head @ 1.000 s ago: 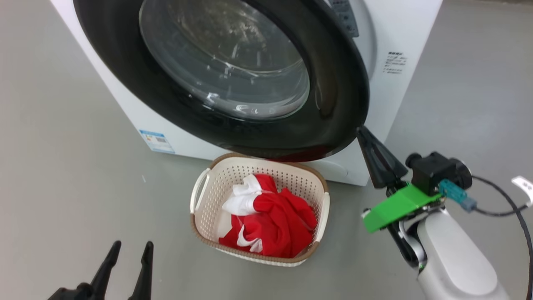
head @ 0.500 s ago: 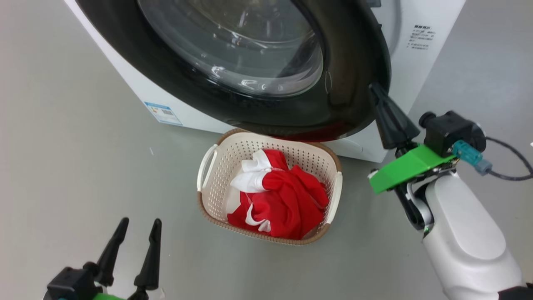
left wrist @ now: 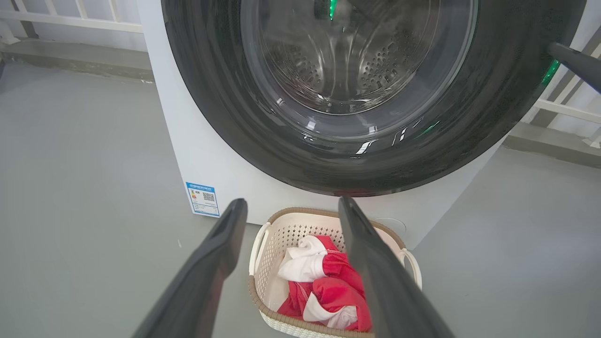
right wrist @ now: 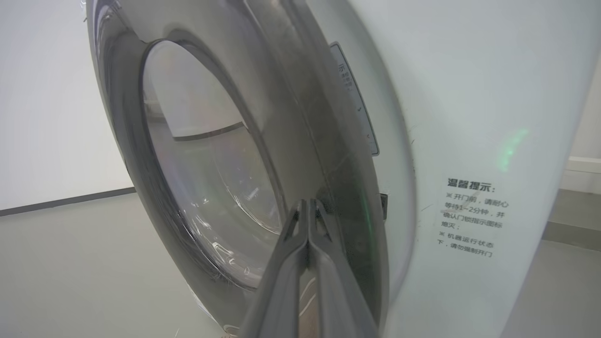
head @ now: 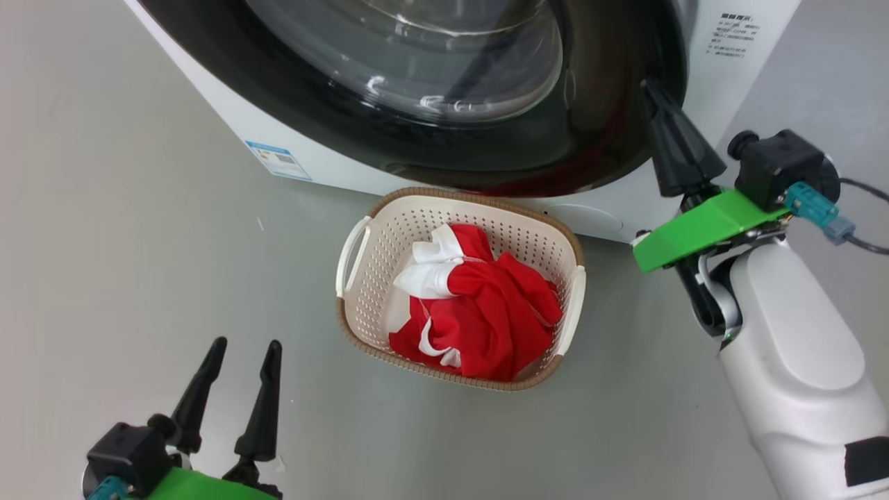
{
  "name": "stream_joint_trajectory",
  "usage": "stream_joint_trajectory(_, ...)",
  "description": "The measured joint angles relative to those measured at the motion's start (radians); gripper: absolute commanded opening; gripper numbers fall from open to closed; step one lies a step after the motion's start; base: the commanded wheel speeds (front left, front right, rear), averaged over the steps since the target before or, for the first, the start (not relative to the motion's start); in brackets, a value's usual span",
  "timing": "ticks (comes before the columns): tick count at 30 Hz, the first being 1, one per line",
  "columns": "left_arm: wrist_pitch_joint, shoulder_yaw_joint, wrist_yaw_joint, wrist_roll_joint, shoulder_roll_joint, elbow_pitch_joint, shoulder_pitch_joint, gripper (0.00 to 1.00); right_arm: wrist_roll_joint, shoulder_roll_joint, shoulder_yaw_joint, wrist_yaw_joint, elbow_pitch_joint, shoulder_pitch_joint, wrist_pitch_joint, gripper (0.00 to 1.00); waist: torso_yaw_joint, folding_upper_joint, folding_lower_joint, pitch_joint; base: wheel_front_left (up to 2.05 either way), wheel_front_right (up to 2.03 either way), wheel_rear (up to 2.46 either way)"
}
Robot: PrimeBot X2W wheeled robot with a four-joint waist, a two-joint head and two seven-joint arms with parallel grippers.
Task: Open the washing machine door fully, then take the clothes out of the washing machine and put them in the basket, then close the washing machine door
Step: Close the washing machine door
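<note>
The washing machine door, with its black rim and glass bowl, stands close against the white washing machine; I cannot tell whether it is latched. My right gripper is shut and empty, its tips resting on the right edge of the door's rim. The right wrist view shows the right gripper as two fingers pressed together. On the floor below the door sits the basket, with the red and white clothes inside. My left gripper hangs open and empty, left of and short of the basket.
Grey floor lies all around. A blue label sits low on the washer's front, and a printed notice is there too, right of the door. A dark cable trails from my right wrist. White railing runs behind the machine.
The door has swung closer to the machine, with my shut right gripper staying at its right rim. The head view has shifted. My left gripper stays open.
</note>
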Motion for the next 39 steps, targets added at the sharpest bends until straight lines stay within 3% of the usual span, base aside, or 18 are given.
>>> stream_joint_trajectory(19, 0.000, -0.017, 0.000, -0.008, -0.013, -0.012, -0.038, 1.00, -0.024, -0.005, -0.054, 0.015, 0.013, -0.104, -0.003, 0.00, 0.018, 0.0000, 0.0000, 0.062, 0.00, 0.00, 0.00)
stream_joint_trajectory(29, 0.000, -0.017, 0.000, -0.014, -0.019, -0.003, -0.056, 1.00, -0.028, -0.005, -0.016, 0.009, 0.007, -0.110, -0.003, 0.00, 0.009, 0.0000, 0.0000, 0.048, 0.00, 0.00, 0.00)
stream_joint_trajectory(30, 0.000, -0.018, 0.000, -0.014, -0.019, 0.000, -0.056, 1.00, -0.028, -0.007, -0.007, 0.008, 0.006, -0.107, -0.003, 0.04, 0.007, 0.0000, 0.0000, 0.042, 0.00, 0.00, 0.00)
stream_joint_trajectory(32, 0.000, -0.019, 0.000, -0.014, -0.018, 0.007, -0.055, 1.00, -0.028, -0.011, 0.017, 0.008, 0.000, -0.092, -0.003, 0.27, 0.002, 0.0000, 0.0000, 0.026, 0.00, 0.00, 0.00)
stream_joint_trajectory(33, 0.000, -0.018, 0.000, -0.014, -0.016, 0.009, -0.052, 1.00, -0.028, -0.012, 0.026, 0.008, -0.004, -0.076, -0.003, 0.48, 0.000, 0.0000, 0.0000, 0.018, 0.00, 0.00, 0.00)
stream_joint_trajectory(34, 0.000, -0.017, 0.000, -0.014, -0.014, 0.011, -0.049, 1.00, -0.027, -0.012, 0.038, 0.008, -0.007, -0.056, -0.003, 0.87, -0.004, 0.0000, 0.0000, 0.010, 0.00, 0.00, 0.00)
stream_joint_trajectory(35, 0.000, -0.017, 0.000, -0.014, -0.008, 0.013, -0.046, 1.00, -0.027, -0.012, 0.047, 0.008, -0.011, -0.031, -0.003, 1.00, -0.008, 0.0000, 0.0000, 0.002, 0.00, 0.00, 0.00)
stream_joint_trajectory(39, 0.000, -0.015, 0.000, -0.014, 0.012, 0.023, -0.023, 1.00, -0.027, -0.011, 0.065, 0.008, -0.028, 0.065, -0.003, 1.00, -0.028, 0.0000, 0.0000, -0.033, 0.00, 0.00, 0.00)
